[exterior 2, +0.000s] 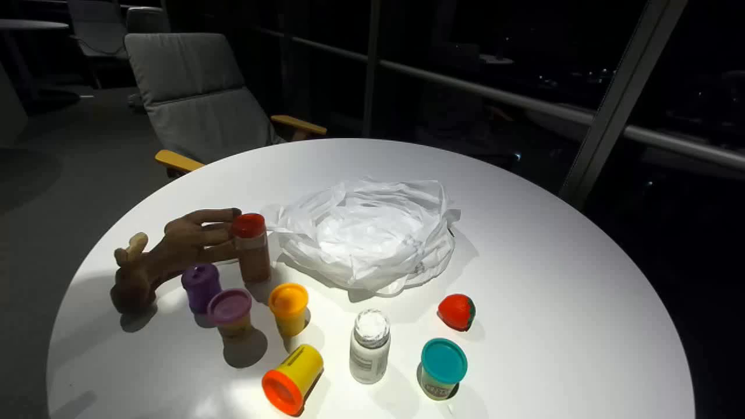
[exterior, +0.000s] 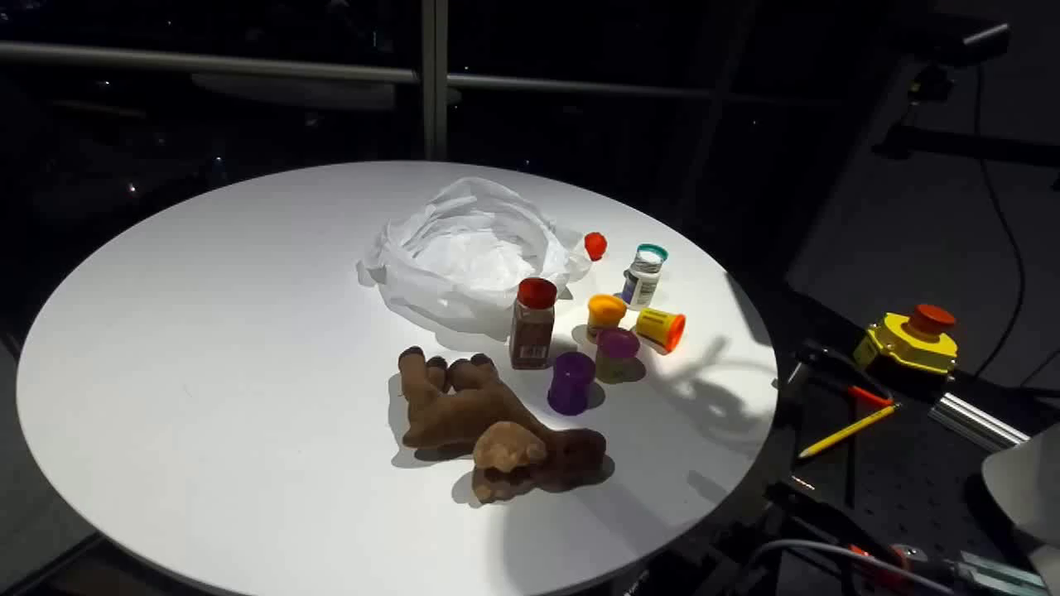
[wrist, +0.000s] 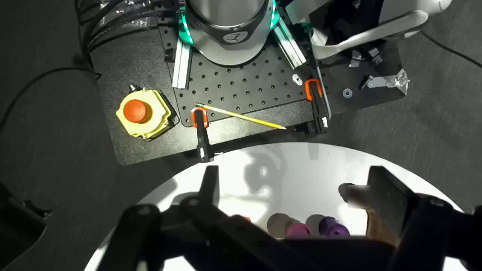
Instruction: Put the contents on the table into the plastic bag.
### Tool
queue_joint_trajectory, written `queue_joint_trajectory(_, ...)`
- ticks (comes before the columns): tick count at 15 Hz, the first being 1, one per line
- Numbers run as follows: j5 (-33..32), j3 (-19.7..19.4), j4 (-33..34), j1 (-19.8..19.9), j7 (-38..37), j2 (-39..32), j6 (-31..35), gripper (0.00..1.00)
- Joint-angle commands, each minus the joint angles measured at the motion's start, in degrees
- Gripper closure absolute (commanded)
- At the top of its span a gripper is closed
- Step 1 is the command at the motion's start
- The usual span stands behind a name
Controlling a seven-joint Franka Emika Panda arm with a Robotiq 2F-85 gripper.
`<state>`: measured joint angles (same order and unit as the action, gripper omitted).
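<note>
A white plastic bag (exterior: 476, 265) (exterior 2: 366, 233) lies open on the round white table (exterior: 207, 356). Around it are a brown plush animal (exterior: 464, 414), a red-lidded shaker (exterior: 532, 331), a purple container (exterior: 571, 383), a mauve-lidded tub (exterior 2: 230, 311), an orange-lidded tub (exterior 2: 289, 308), a yellow tub (exterior 2: 297, 372) on its side, a white bottle (exterior 2: 369, 352), a teal-lidded tub (exterior 2: 442, 366) and a red strawberry (exterior 2: 456, 311). My gripper (wrist: 293, 175) is wide open and empty in the wrist view, above the table. It is out of both exterior views.
A yellow box with a red button (wrist: 141, 113), clamps (wrist: 201, 131) and a pencil (wrist: 244, 117) are on the black base plate at the table's edge. The robot base (wrist: 229, 37) stands behind. A grey chair (exterior 2: 186, 93) stands across the table.
</note>
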<state>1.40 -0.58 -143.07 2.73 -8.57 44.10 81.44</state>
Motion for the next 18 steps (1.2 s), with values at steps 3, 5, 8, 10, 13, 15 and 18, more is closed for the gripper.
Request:
queue_joint_trajectory(3, 0.18, 0.37, 0.67, 0.53, 0.31, 0.14, -0.08, 0.00)
queue_joint_trajectory(5, 0.18, 0.37, 0.79, 0.53, 0.31, 0.15, -0.08, 0.00)
queue_joint_trajectory(8, 0.80, 0.47, 0.25, 0.81, -0.67, -1.15, 3.06, 0.00)
queue_joint_trajectory(10, 1.35, 0.09, -0.71, 1.30, -1.59, -3.03, 8.29, 0.00)
queue_joint_trajectory(13, 1.05, -0.80, -1.59, 2.76, -3.52, -9.18, 16.54, 0.00)
queue_joint_trajectory(15, 1.15, -1.45, -2.20, 4.47, -6.26, -14.29, 23.34, 0.00)
queue_joint_trajectory(18, 0.73, -2.25, -3.26, 7.05, -11.35, -22.87, 37.70, 0.00)
